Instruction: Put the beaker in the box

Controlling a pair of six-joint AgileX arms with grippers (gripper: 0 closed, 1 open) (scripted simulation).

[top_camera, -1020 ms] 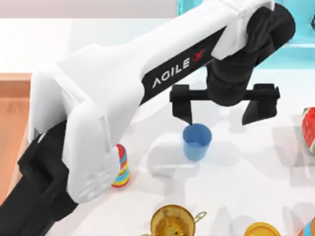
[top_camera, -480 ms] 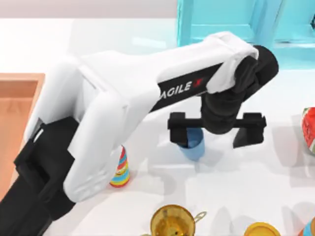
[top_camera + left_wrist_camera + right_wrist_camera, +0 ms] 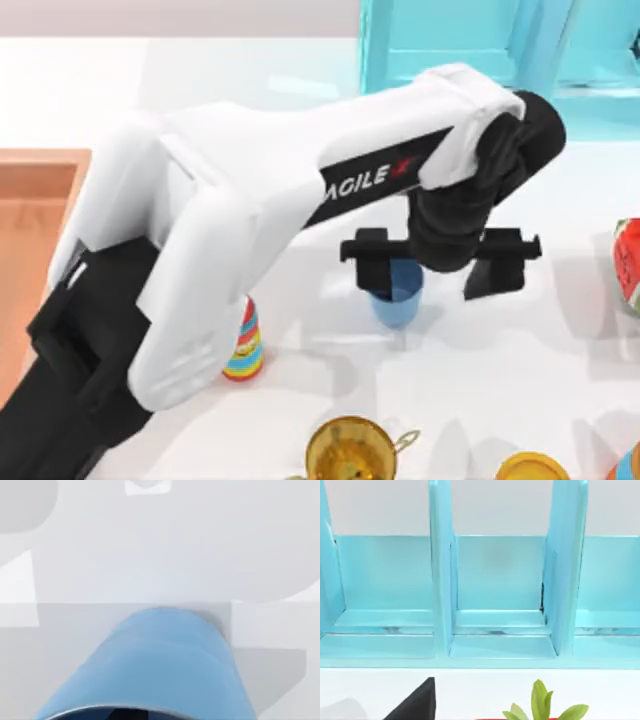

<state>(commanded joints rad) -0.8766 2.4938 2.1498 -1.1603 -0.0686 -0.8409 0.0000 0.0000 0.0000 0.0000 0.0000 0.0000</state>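
Spread wide, the jaws of my left gripper (image 3: 432,262) are hanging over the beaker (image 3: 398,296), one black finger (image 3: 371,262) touching or just inside its rim on the side toward the box (image 3: 30,200) and the other finger standing well off the beaker on the far side, so nothing is being pinched yet. I am judging the task to be at its opening stage: the beaker is standing upright on the desk (image 3: 520,380), mouth up, not lifted, and the closing, the lift, the carry toward the box and the release are all waiting to be done. That box is sitting well away from the beaker at the desk's edge, its floor looking bare where I can see it. In my left wrist view the beaker (image 3: 165,665) is showing as a smooth, matte blue cone, tapering from a wider mouth to a narrower foot, with no handle. Such a slick slanted wall is likely calling for a squeeze near the rim. Between the beaker and the box a rainbow-striped cone toy (image 3: 245,350) is standing, and a shiny golden trophy cup (image 3: 350,450) is resting nearer the camera than the beaker. Behind the beaker a turquoise slatted structure (image 3: 480,40) is rising, glossy and flat-walled. My right arm is parked facing that structure (image 3: 500,590).
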